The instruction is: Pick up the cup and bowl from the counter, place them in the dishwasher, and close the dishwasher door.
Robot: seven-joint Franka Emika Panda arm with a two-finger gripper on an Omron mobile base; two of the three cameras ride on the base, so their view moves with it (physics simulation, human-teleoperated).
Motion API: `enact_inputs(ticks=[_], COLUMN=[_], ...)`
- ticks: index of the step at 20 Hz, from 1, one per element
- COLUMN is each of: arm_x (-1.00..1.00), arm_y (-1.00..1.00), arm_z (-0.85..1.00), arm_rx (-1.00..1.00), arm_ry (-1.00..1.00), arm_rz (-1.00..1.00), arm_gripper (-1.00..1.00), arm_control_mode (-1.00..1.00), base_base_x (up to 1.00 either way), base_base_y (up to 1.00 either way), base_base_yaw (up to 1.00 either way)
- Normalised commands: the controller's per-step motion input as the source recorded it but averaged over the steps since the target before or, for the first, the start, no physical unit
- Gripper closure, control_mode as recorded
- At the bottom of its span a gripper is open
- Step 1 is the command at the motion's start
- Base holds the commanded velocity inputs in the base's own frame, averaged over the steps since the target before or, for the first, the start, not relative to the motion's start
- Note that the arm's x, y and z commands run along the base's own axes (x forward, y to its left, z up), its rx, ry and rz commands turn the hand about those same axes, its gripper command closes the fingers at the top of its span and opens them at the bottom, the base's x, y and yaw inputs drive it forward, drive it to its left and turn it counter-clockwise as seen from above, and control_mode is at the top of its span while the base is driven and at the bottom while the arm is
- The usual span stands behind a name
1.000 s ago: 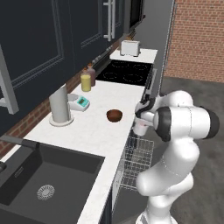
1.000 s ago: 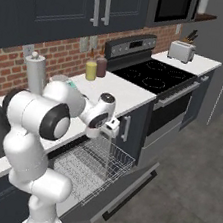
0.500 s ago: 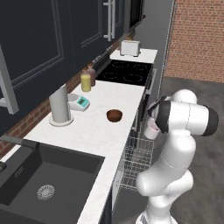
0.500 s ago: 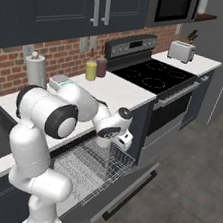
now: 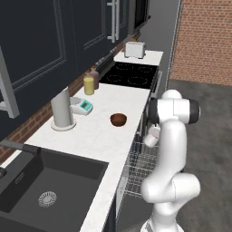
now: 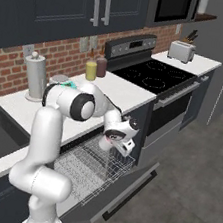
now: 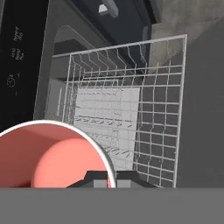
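Right now your gripper (image 7: 111, 177) is clamped on the rim of the cup (image 7: 52, 157), one finger inside and one outside, holding it above the wire rack (image 7: 127, 109) of the open dishwasher (image 6: 99, 175). From the right base view the cup (image 6: 107, 142) hangs over the rack's middle, near the edge towards the cooktop. Judge it a light, stiff, smooth-walled thing: a pinch on the thin rim could let it swing or slip, so lower it gently before you let go.

Next comes the bowl (image 5: 118, 119); it sits on the counter (image 5: 97, 136) towards the front edge, well apart from the sink. It looks glossy and rigid, probably slick; its rim is the likely place to take it, as with the cup.

Count: one cup, one bowl, one rack, one dishwasher door (image 6: 121, 196) lying open below.
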Motion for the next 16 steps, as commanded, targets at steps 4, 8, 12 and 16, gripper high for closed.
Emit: enact_inputs(ticks=[4, 8, 12, 16], arm_x=[0.17, 0.11, 0.1, 0.04], arm_y=[0.0, 0.07, 0.12, 0.18], arm_z=[-0.73, -0.71, -0.72, -0.69], arm_rx=[0.05, 0.01, 0.0, 0.0], arm_ry=[0.0, 0.0, 0.0, 0.0], arm_rz=[0.0, 0.0, 0.0, 0.0], arm_gripper=[1.0, 1.0, 1.0, 1.0], arm_control_mode=[-1.0, -1.0, -1.0, -1.0], base_base_x=[0.0, 0.0, 0.0, 0.0], base_base_y=[0.0, 0.0, 0.0, 0.0], base_base_yaw=[0.0, 0.0, 0.0, 0.0])
